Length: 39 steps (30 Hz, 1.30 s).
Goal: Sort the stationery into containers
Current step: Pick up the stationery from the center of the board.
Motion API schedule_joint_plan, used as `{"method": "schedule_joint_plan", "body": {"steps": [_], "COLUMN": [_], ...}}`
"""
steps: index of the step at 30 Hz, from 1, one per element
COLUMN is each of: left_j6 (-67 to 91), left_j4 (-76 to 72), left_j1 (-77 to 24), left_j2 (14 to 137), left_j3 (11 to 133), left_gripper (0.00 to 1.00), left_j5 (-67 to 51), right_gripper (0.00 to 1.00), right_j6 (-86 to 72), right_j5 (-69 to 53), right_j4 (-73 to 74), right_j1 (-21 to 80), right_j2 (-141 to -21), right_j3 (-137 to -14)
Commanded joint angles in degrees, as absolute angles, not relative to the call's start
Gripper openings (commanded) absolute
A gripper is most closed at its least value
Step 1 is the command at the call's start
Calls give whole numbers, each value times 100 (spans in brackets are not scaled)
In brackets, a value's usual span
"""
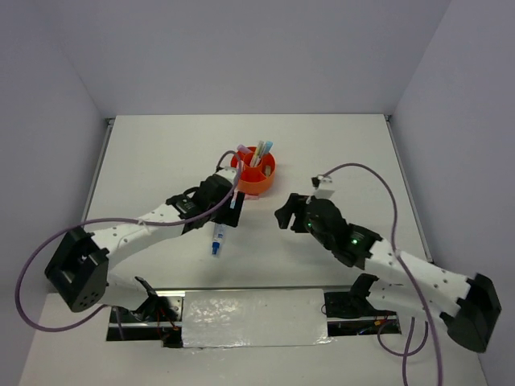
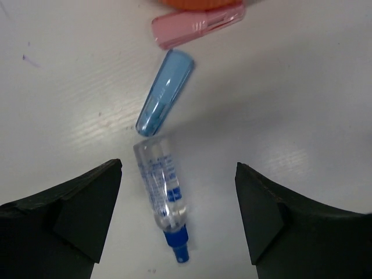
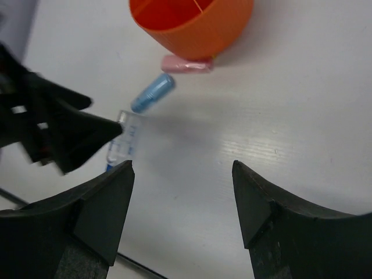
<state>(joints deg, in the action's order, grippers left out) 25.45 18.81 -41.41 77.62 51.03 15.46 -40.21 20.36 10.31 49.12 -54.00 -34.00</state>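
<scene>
White surface (image 1: 161,161) between pale walls, both pincers spread near an orange organizer (image 1: 257,185).

From above, the organizer sits mid-surface with pastel highlighters (image 1: 259,153) standing in it. The left pincer (image 1: 228,203) hangs just beside its near-left side, close to a clear tube (image 1: 217,239) lying flat. The right pincer (image 1: 283,215) is to the organizer's right, apart from it. Left wrist view: the fingers (image 2: 87,215) stand wide apart and touch nothing. The tube lies on the surface between them, blue nozzle toward the camera. Beyond it a blue piece (image 2: 164,93) nearly meets the tube's far end, and a pink piece (image 2: 197,26) lies crosswise at the organizer's foot. Right wrist view: this pincer is also parted, holding nothing, above the surface. The organizer is ahead with the pink piece against its base, and the left pincer partly hides the tube.
</scene>
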Motion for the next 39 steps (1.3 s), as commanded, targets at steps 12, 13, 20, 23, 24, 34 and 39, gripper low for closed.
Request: {"method": "schedule_joint_plan", "body": {"steps": [12, 13, 20, 23, 24, 34, 39], "left_j6": [1072, 1072, 1055, 1125, 1160, 1318, 1318], "left_j4": [343, 299, 167, 53, 53, -132, -114], "left_j1": [-3657, -3621, -3595, -3595, -3595, -3595, -3612], "left_j2": [9711, 9764, 10090, 10081, 10072, 10125, 10099], "left_j3": [5915, 5941, 5915, 5749, 5644, 5511, 5528], "left_gripper": [74, 73, 66, 59, 59, 45, 37], "left_j5": [1020, 985, 791, 669, 651, 633, 642], "right_gripper": [76, 76, 76, 75, 75, 74, 74], "right_j6": [-3788, -3753, -3639, -3621, -3604, -3621, -3621], "right_j5": [2198, 2162, 1925, 1890, 1890, 1820, 1854], "right_j4": [2663, 2707, 2672, 2663, 2663, 2690, 2786], "right_j1": [4896, 4896, 4896, 4896, 4896, 4896, 4904], "right_j2": [-2812, -2847, -3050, -3041, -3041, -2918, -2804], "right_j3": [-3313, -3348, -3542, -3603, -3621, -3630, -3674]}}
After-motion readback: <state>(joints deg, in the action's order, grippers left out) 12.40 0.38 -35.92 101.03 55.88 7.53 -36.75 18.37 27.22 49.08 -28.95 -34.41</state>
